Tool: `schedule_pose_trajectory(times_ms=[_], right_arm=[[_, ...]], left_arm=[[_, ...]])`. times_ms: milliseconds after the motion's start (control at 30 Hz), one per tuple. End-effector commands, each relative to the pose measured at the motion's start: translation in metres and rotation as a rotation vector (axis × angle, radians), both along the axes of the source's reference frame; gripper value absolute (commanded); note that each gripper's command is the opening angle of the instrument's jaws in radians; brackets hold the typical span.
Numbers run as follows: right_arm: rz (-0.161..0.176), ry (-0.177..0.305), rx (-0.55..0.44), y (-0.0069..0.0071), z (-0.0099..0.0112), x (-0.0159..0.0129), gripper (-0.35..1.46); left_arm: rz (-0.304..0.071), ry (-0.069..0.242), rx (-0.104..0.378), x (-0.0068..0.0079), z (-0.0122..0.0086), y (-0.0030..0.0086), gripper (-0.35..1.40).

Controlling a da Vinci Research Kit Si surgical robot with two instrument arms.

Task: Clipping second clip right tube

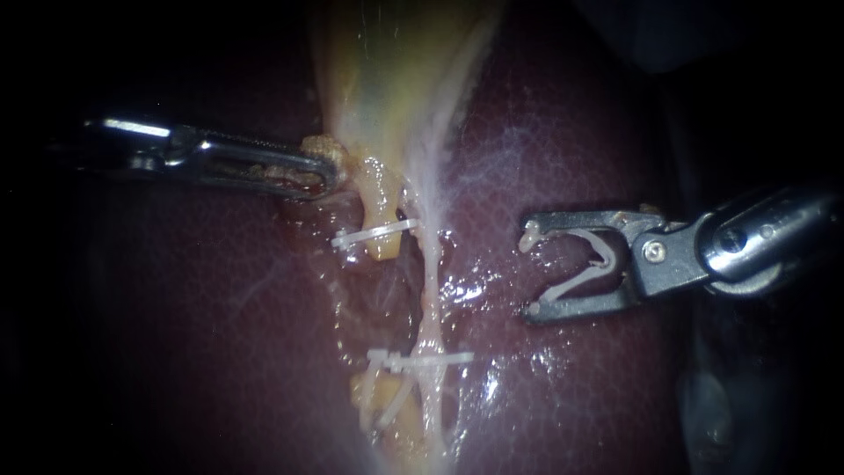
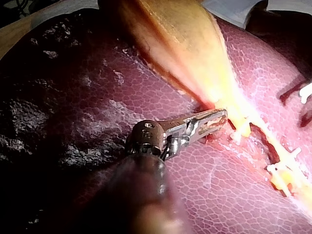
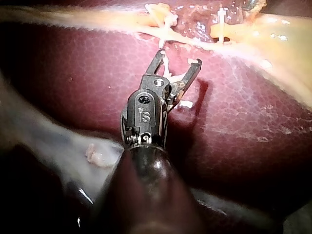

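Note:
The pale, thin right tube [image 1: 431, 264] runs down over the liver [image 1: 571, 132], with a white clip [image 1: 422, 360] across its lower stretch. The yellow left tube [image 1: 380, 211] beside it carries another clip [image 1: 374, 234]. My right instrument [image 1: 530, 273] is to the right of the right tube and clear of it. Its jaws stand wide apart around a white open clip [image 1: 591, 264] that touches both; the right wrist view shows the instrument [image 3: 179, 57] just short of the tubes. My left instrument [image 1: 327, 169] is shut on yellow tissue at the gallbladder [image 1: 387, 62] neck, and the left wrist view [image 2: 217, 117] shows that grip.
Dark red liver surrounds the tubes on both sides, wet and glistening near the lower clip. The yellow gallbladder [image 2: 185, 44] stretches away beyond my left instrument. A small pale scrap of tissue [image 3: 97, 155] lies beside my right instrument's shaft.

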State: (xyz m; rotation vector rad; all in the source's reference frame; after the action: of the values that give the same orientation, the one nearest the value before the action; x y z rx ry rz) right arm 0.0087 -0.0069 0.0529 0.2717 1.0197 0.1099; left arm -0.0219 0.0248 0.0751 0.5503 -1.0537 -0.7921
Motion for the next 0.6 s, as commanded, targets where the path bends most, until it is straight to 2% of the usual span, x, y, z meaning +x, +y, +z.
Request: schedule_pose_trajectory(times_ms=[33, 200, 300, 367, 433, 533, 600], right_arm=[[-0.002, 0.002, 0.001, 0.0000, 0.0000, 0.0000, 0.50], [-0.002, 0.002, 0.001, 0.0000, 0.0000, 0.0000, 0.50], [-0.002, 0.002, 0.001, 0.0000, 0.0000, 0.0000, 0.50], [-0.002, 0.002, 0.001, 0.0000, 0.0000, 0.0000, 0.50], [-0.002, 0.002, 0.001, 0.0000, 0.0000, 0.0000, 0.50], [-0.004, 0.003, 0.003, 0.0000, 0.0000, 0.0000, 0.50], [-0.007, 0.004, -0.003, 0.0000, 0.0000, 0.0000, 0.50]], left_arm=[[0.000, -0.001, 0.000, 0.0000, 0.0000, 0.0000, -0.35], [0.002, -0.004, 0.006, 0.0011, -0.0013, 0.0003, -0.35], [-0.013, 0.005, 0.011, 0.0025, -0.0034, 0.0016, -0.35], [-0.035, 0.000, 0.014, 0.0036, -0.0050, 0.0027, -0.35], [-0.048, -0.006, -0.005, 0.0045, -0.0062, 0.0036, -0.35], [-0.053, -0.004, -0.021, 0.0053, -0.0070, 0.0042, -0.35], [-0.059, 0.001, -0.020, 0.0056, -0.0070, 0.0042, -0.35]])
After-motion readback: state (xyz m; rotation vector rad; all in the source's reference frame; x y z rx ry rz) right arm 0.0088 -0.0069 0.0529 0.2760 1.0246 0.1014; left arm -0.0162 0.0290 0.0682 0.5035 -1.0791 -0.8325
